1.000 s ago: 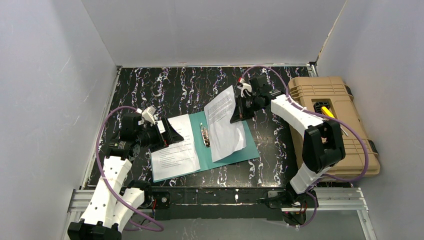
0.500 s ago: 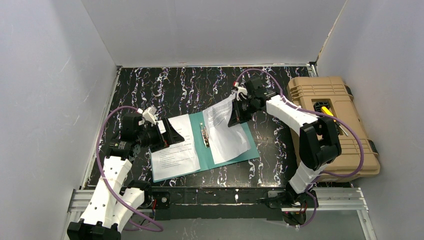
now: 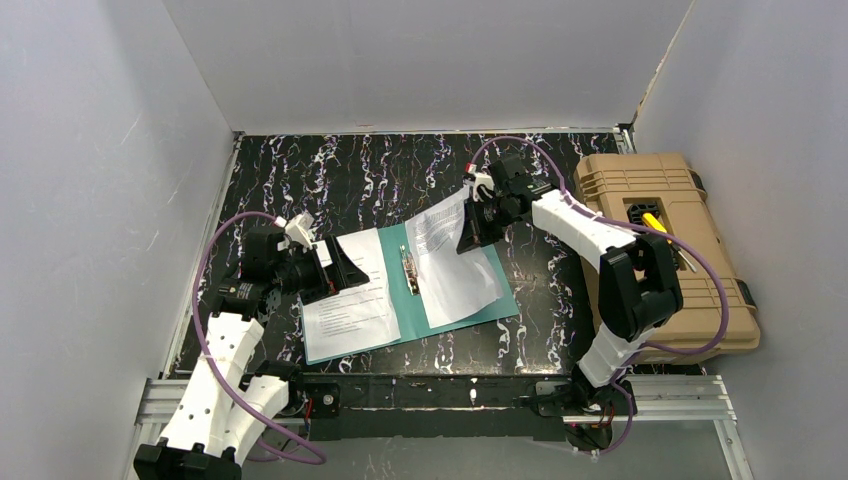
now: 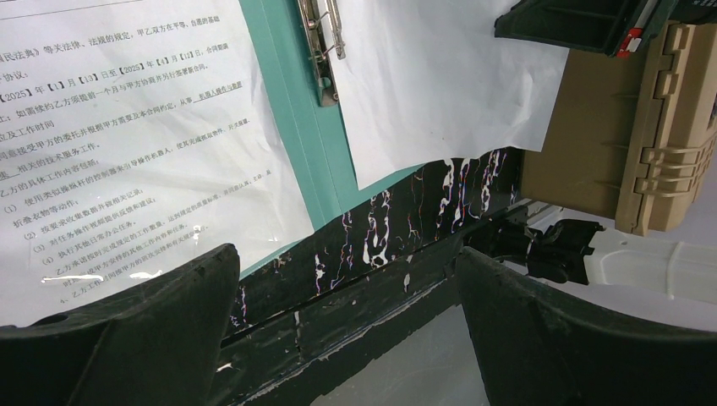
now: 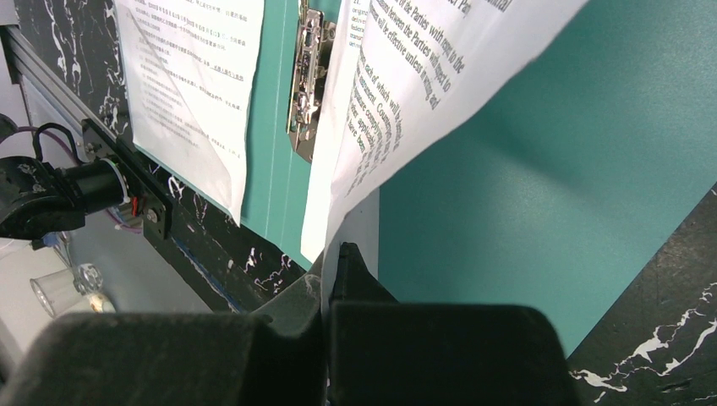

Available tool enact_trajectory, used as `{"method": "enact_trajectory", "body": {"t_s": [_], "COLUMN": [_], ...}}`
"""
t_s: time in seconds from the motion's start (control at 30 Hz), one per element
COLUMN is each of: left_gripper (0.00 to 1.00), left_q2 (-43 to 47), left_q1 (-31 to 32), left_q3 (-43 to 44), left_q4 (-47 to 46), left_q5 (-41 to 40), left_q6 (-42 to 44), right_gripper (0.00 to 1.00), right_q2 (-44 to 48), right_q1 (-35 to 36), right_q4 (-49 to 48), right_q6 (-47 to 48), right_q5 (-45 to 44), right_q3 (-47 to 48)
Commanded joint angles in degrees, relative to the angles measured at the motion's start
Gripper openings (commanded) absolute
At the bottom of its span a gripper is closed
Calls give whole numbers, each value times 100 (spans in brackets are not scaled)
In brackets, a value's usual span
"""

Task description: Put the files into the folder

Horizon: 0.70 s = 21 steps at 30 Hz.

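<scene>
tan toolbox (image 3: 660, 250) right of folder (image 3: 412, 315) | right pincer (image 3: 468, 240) pinching sheet (image 3: 450, 270)

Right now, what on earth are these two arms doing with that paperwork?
They are filing papers. The right end effector pinches the right edge of one printed sheet. That edge is lifted, while the rest of the sheet lies on the right half of an open green folder on the table. The left end effector is open and holds nothing, poised above a second sheet on the folder's left half. The metal clip on the spine shows between the two sheets.
</scene>
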State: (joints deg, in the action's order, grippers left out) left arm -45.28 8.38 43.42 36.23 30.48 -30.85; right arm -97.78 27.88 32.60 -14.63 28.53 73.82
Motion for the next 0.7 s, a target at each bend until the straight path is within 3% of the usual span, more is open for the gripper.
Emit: {"method": "enact_trajectory", "body": {"t_s": [0.0, 0.67], "left_gripper": [98, 98], "left_q2": [70, 86], "left_q1": [32, 67], "left_q3": [-94, -92], "left_q4": [5, 6], "left_q5": [99, 85], "left_q6": [88, 88], "right_gripper": [1, 1], "right_q2": [327, 610], "right_q1": [57, 93], "right_q4": [-69, -538], "right_q6": [93, -57], "right_q5": [150, 160], "right_q3": [29, -550]}}
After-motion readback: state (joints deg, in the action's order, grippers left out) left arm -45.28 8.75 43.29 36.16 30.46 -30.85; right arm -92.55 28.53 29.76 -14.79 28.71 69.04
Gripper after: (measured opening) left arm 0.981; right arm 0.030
